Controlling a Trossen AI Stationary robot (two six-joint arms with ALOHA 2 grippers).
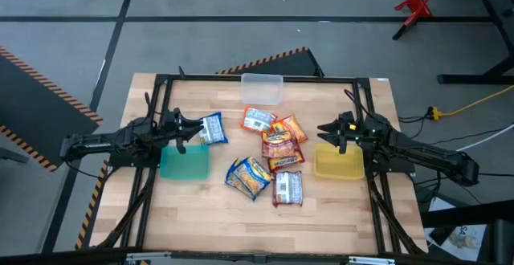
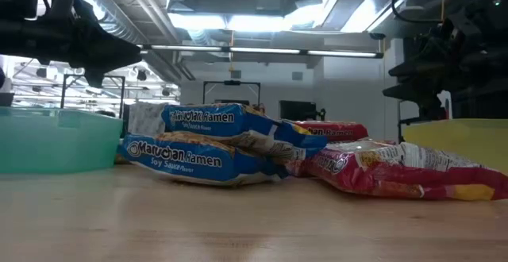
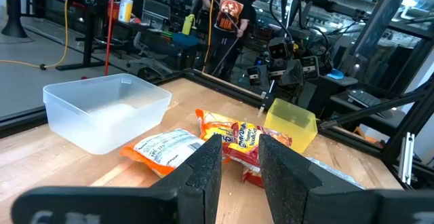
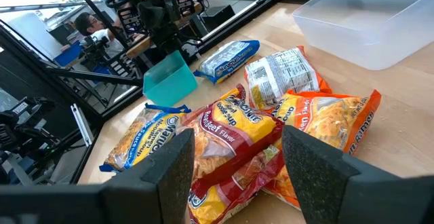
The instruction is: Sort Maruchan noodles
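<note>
Just beyond the tips of the left gripper point(image 1: 191, 130), over the far edge of the shallow teal plastic bin point(image 1: 184, 164), the fingers stand slightly parted and grip nothing, as the left wrist view shows bare air between them. The nearest of the task's things is a blue-and-white crinkly ramen packet point(image 1: 213, 128), lying flat on the wooden worktop point(image 1: 209, 217) just beside those fingers, toward the table's middle, with its long axis running nearly across the arm's line of reach. I judge this the packet the next move turns on, since the left arm is far nearer to it than the right. Farther out, the remaining Maruchan noodles lie in a loose heap at the centre: a pale packet with orange edges point(image 1: 259, 120), several orange-red packets overlapping one another point(image 1: 281, 143), two blue-and-yellow packets point(image 1: 248, 176) stacked toward the front, and a dark red-and-white packet point(image 1: 287, 189) beside them. A clear plastic bin point(image 1: 262, 88) sits at the far edge of the worktop, well apart from both arms. On the other side, the right gripper point(image 1: 330, 131) hangs above the far edge of the yellow plastic bin point(image 1: 338, 164), its fingers about half open and holding nothing, near the orange-red packets but not touching them.
</note>
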